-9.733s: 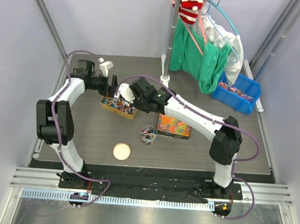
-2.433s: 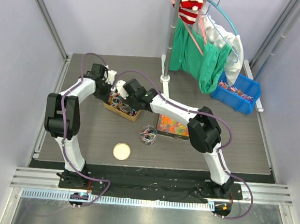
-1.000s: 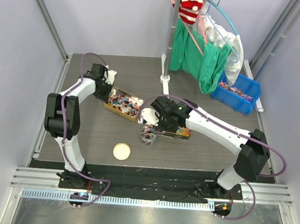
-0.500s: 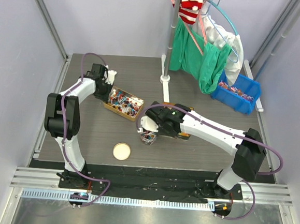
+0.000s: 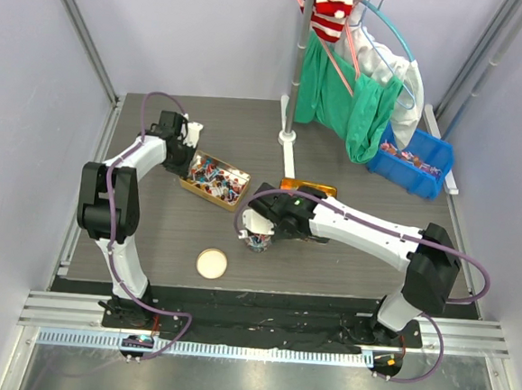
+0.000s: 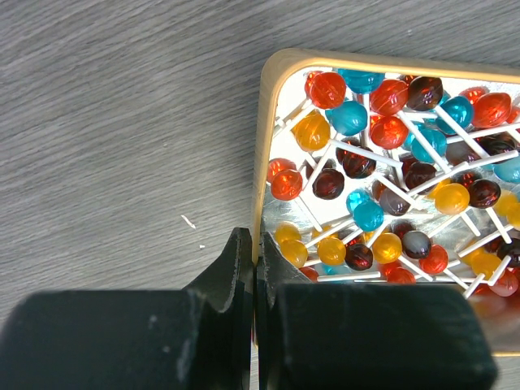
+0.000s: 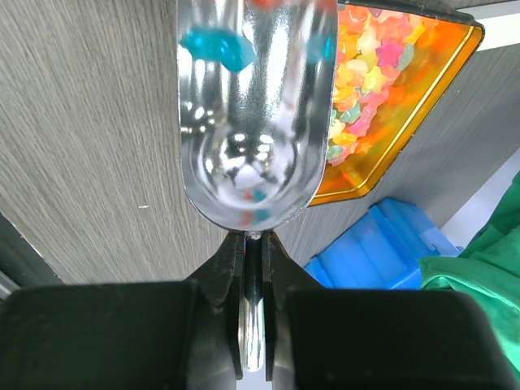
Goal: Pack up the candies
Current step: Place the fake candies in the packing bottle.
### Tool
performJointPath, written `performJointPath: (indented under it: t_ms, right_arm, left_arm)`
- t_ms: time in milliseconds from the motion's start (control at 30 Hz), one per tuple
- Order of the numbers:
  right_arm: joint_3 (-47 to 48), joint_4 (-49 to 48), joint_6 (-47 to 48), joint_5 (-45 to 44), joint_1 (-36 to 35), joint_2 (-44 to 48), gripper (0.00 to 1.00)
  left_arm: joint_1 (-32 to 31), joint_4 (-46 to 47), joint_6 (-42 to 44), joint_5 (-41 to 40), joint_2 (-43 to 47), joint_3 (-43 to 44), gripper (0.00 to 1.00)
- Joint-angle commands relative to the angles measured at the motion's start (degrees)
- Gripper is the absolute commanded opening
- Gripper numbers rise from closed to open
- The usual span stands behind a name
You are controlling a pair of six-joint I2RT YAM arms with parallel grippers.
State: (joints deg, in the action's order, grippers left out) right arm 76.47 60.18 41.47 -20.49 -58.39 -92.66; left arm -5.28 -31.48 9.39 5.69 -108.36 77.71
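The candies [image 6: 390, 187], small round sweets on white sticks in red, blue, orange and dark brown, lie heaped in a shallow gold-rimmed tray [image 6: 268, 162] on the grey table [image 6: 122, 122]. My left tool [image 6: 253, 252] is clenched on the near corner of that tray's rim, one finger inside the rim and one outside. My right tool [image 7: 253, 244] is clamped on the thin handle of a shiny metal scoop [image 7: 252, 122], which points away from my wrist. A blue piece shows near the scoop's far end, though I cannot tell whether it is a sweet or a reflection. From above, the scoop sits right over a small clear cup [image 5: 257, 241] that already has a few colourful sweets in it. Beside the scoop is a gold tin [image 7: 382, 97] of jelly pieces, and past it a blue bin [image 7: 382, 252]. A round lid [image 5: 211, 263] lies flat near the cup.
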Motion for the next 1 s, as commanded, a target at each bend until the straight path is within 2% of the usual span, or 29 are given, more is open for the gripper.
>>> performJointPath:
  t_ms: [0,400,733,833,967]
  right_arm:
    - [-0.9,0.7,1.6,-2.1,-0.3,1.6,0.01]
    - [-3.5,2.0,2.3,-3.0,-0.8,6.1,0.01]
    - [-1.5,-0.6,3.0,-4.4,-0.8,7.0,0.01]
    - [-0.8,-4.7,3.0,-6.0,-0.8,6.9,0.01]
    - [-1.1,-17.6,3.0,-8.5,-0.1,6.4,0.01]
  left_arm:
    - [-0.1,2.8,-0.2,0.8,1.1,1.4,0.00]
    - [-0.1,2.8,-0.2,0.4,0.8,1.4,0.00]
    - [-0.1,2.6,-0.2,0.5,0.2,1.7,0.00]
    - [-0.1,2.6,-0.4,0.8,0.2,1.7,0.00]
    - [-0.1,2.6,-0.4,3.3,0.2,1.7,0.00]
